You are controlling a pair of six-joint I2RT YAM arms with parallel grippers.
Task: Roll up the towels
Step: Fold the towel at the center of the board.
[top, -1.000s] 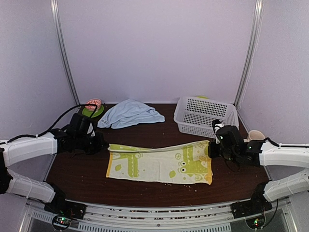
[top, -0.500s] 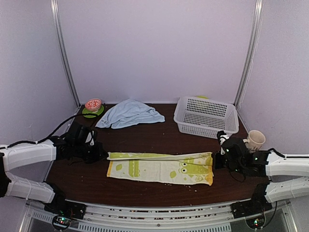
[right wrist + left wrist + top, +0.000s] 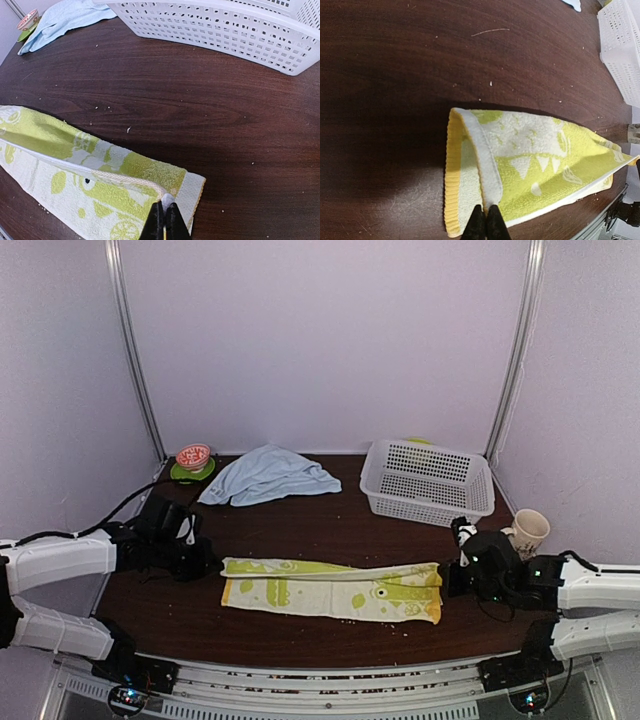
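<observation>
Top external view: the left gripper [image 3: 210, 562] is clamped shut on the left end of the green towel [image 3: 330, 588], which lies folded lengthwise across the front of the surface [image 3: 330, 525]. The blue towel [image 3: 265, 474] lies crumpled behind it. The right gripper [image 3: 447, 580] is pinched shut on the green towel's right end.

Robot test booth in a lab: plain pale-lilac wall panels [image 3: 320, 340] on three sides, metal poles [image 3: 135, 350] at upper left and upper right, dark wooden table [image 3: 330, 525] at centre, aluminium rail [image 3: 320, 682] along the bottom edge beside two arm bases [image 3: 135, 672]. Props across the middle: white plastic basket [image 3: 425, 480], mug [image 3: 530, 530], small bowl [image 3: 193, 455].
</observation>
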